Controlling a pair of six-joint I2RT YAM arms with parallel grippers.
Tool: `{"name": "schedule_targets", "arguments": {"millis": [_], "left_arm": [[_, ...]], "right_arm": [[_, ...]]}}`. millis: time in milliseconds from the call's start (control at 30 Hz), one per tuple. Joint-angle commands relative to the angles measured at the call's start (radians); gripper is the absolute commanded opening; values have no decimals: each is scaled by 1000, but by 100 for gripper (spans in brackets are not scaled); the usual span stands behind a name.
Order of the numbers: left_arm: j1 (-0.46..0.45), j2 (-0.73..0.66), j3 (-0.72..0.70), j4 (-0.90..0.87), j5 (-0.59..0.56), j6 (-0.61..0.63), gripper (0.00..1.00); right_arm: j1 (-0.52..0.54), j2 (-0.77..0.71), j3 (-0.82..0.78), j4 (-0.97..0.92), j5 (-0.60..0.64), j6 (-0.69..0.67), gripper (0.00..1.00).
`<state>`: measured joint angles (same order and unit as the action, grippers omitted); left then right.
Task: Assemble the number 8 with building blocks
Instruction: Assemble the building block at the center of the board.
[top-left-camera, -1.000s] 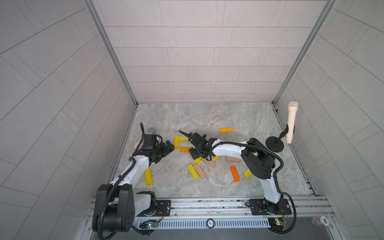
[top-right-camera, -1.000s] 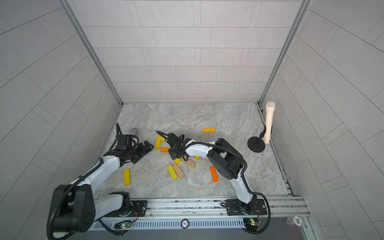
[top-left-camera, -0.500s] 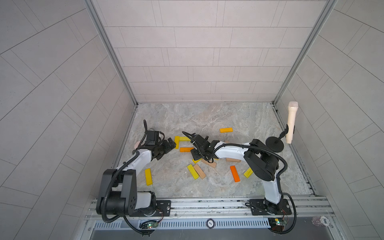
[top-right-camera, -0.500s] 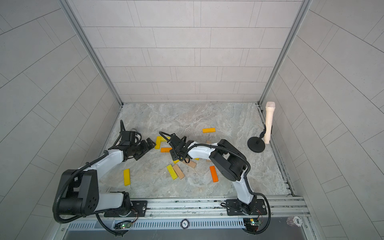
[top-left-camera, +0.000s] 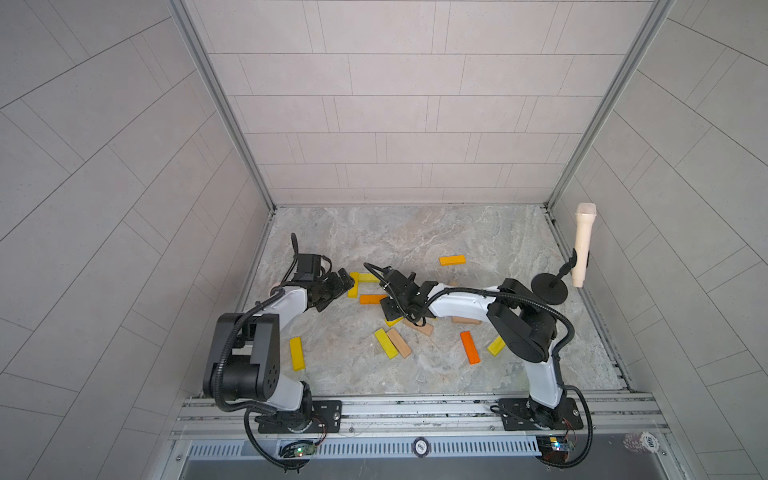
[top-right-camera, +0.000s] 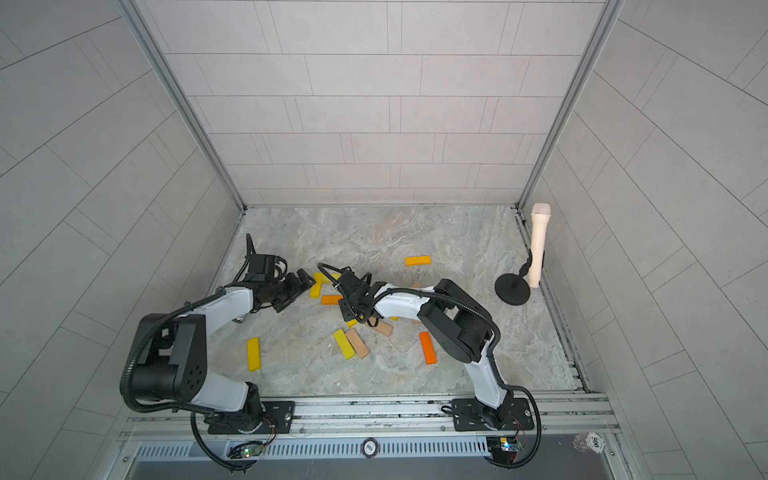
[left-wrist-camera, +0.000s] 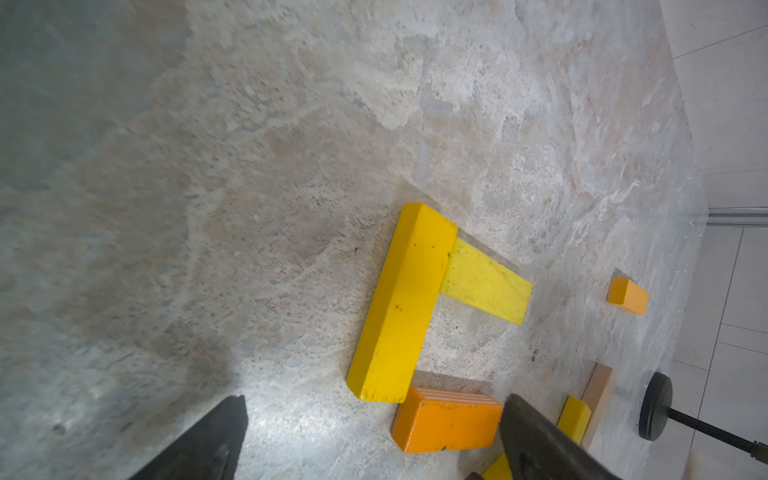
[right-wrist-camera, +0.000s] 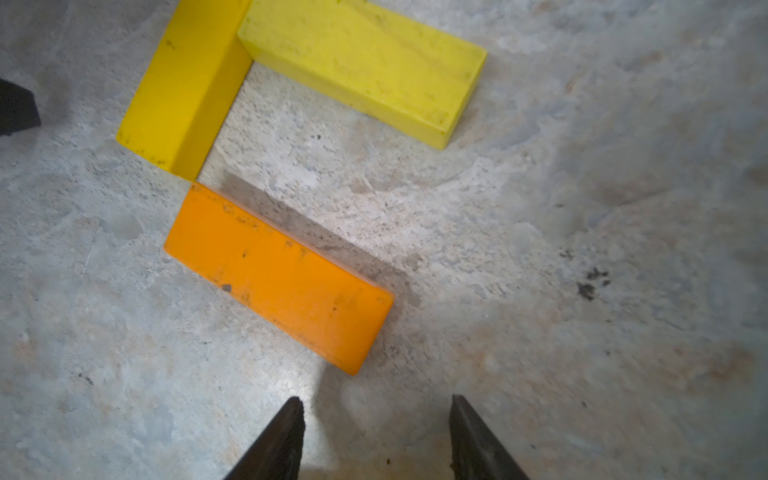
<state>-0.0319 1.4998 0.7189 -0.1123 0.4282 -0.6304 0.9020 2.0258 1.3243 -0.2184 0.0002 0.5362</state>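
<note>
An orange bar (right-wrist-camera: 278, 278) lies flat on the marble tabletop (right-wrist-camera: 582, 208). The end of a deep yellow bar (right-wrist-camera: 183, 87) lies at one corner of the orange bar, crosswise to it; I cannot tell whether they touch. A paler yellow bar (right-wrist-camera: 361, 70) butts against the deep yellow one and runs alongside the orange bar, apart from it, so the three make a frame open on one side. My right gripper (right-wrist-camera: 376, 401) hovers just beside the orange bar, its fingers narrowly parted and empty. My left gripper (left-wrist-camera: 375, 400) is near the orange bar's opposite end, fingers spread wide, holding nothing. Loose bars (top-left-camera: 386, 343) in yellow, orange and tan lie scattered near the orange bar. A microphone (top-left-camera: 582, 249) on a stand is well apart from it.
</note>
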Motion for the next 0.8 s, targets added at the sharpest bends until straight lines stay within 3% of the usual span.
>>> {"name": "schedule_targets", "arguments": {"millis": [0, 167, 767], "left_arm": [[-9, 21, 23, 23, 11, 1, 100], [-11, 29, 23, 28, 7, 1, 100], [-11, 52, 28, 40, 11, 2, 100]], "right_arm": [[31, 36, 53, -75, 70, 15, 58], [43, 67, 100, -118, 131, 63, 56], [48, 142, 188, -121, 116, 142, 52]]}}
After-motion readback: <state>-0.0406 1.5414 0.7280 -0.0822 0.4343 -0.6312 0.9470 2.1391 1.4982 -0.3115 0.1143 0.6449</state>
